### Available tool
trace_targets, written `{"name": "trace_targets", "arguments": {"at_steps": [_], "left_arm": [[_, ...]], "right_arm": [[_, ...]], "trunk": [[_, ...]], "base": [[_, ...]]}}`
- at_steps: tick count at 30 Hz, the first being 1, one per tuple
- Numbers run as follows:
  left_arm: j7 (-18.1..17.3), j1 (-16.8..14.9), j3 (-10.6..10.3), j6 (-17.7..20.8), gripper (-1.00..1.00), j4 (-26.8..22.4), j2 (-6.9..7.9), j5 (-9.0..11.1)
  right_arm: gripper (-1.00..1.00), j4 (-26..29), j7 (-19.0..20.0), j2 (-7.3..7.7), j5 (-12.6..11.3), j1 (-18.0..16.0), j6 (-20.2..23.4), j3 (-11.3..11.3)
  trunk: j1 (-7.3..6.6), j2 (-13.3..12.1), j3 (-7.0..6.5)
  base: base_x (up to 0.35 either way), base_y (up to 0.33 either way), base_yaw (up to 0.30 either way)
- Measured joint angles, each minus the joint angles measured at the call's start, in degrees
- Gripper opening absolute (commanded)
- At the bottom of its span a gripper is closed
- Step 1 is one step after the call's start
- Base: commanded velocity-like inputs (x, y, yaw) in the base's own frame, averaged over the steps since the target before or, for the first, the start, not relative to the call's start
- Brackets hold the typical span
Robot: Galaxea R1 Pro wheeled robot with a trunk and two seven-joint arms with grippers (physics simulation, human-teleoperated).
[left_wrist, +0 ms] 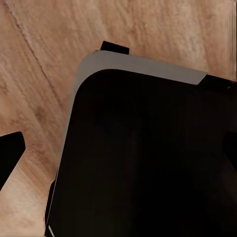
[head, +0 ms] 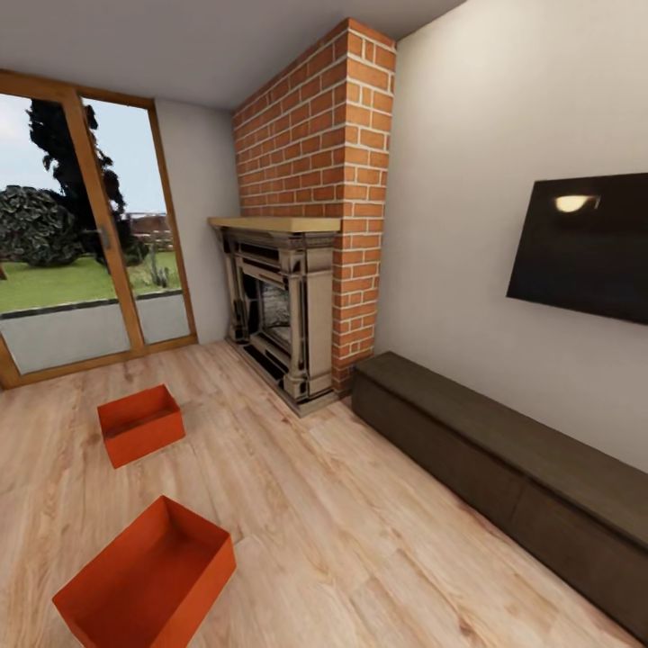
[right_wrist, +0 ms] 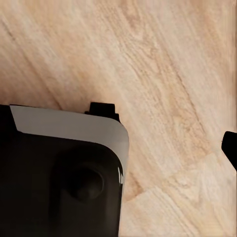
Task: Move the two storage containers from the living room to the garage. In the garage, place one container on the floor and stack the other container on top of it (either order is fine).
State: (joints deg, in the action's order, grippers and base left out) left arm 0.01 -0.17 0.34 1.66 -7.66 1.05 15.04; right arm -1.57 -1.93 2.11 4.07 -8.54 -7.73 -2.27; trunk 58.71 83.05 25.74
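Two red-orange open-top storage containers sit on the light wood floor of the living room. The nearer container point(head: 148, 576) lies at the lower left of the head view, turned at an angle and empty. The farther container point(head: 139, 423) rests closer to the glass doors, also empty. In the left wrist view one dark fingertip point(left_wrist: 10, 153) pokes in at the frame edge over the planks. Over the planks in the right wrist view, a dark fingertip point(right_wrist: 231, 148) shows at the edge. Both hang beside my black base point(left_wrist: 148, 163), holding nothing that I can see.
A brick chimney with a dark fireplace point(head: 279, 315) stands straight ahead. A long low dark cabinet point(head: 504, 468) runs along the right wall under a wall-mounted TV point(head: 585, 247). Wood-framed glass doors point(head: 81, 234) are at the left. Open plank floor point(head: 342, 522) lies between containers and cabinet.
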Motion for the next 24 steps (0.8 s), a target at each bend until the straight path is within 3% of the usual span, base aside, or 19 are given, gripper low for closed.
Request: {"name": "trace_targets", "arguments": {"at_steps": [11, 20, 24], "left_arm": [[0.00, 0.00, 0.00, -0.07, 1.00, 0.00, 0.00, -0.06], [0.07, 0.00, 0.00, -0.51, 1.00, -0.03, 0.00, -0.07], [0.20, 0.00, 0.01, -3.41, 1.00, -0.08, 0.01, 0.06]], "right_arm": [[1.00, 0.00, 0.02, -0.06, 0.05, 0.00, -0.08, 0.29], [1.00, 0.03, 0.00, 0.07, 0.14, 0.00, -0.08, -0.07], [1.00, 0.05, 0.08, 0.08, 0.14, 0.00, -0.09, -0.08]], "trunk": [[0.00, 0.00, 0.00], [0.02, -0.01, 0.00], [0.02, 0.00, 0.01]], "base": [[0.231, -0.147, 0.009], [0.052, -0.036, 0.243], [0.002, -0.002, 0.270]]}}
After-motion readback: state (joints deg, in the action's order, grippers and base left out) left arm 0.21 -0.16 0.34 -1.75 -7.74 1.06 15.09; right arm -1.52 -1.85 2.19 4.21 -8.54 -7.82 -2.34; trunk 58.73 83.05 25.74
